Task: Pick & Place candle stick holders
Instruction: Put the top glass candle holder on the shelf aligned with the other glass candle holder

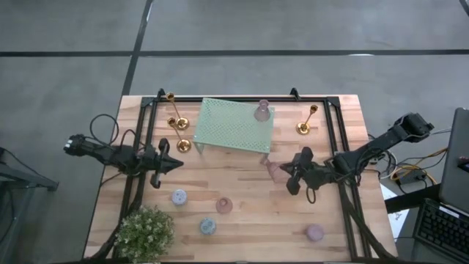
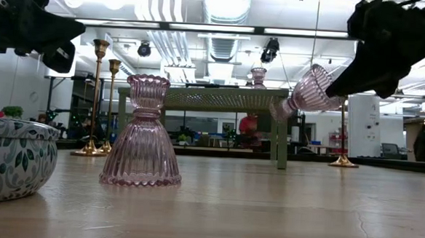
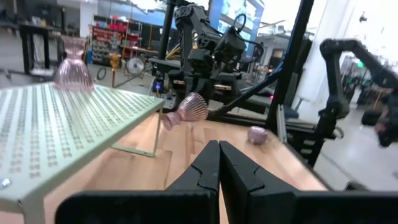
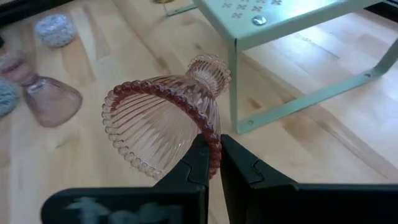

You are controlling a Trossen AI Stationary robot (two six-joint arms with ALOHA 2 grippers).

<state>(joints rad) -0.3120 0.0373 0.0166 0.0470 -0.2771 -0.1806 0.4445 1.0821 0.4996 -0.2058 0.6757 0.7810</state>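
Observation:
My right gripper is shut on a pink ribbed glass candle stick holder, lifted beside the near right leg of the mint-green rack. A second pink glass holder stands on the rack's top. A third stands on its flared base on the table. Small pastel holders sit toward the near edge. Gold candlesticks stand left of the rack and to its right. My left gripper hovers shut and empty at the rack's near left. My right gripper holds the pink glass holder by the beaded rim of its flared base. The rim is pinched between the two fingers, one finger inside the hollow base and one outside. The fingers slant down from the table's right. The holder is lifted clear and tilted, its narrow top toward the rack.
A bushy potted plant in a patterned pot stands at the near left corner. Black frame rails run along the table's left and right sides. Bare wood lies between the rack and the small holders.

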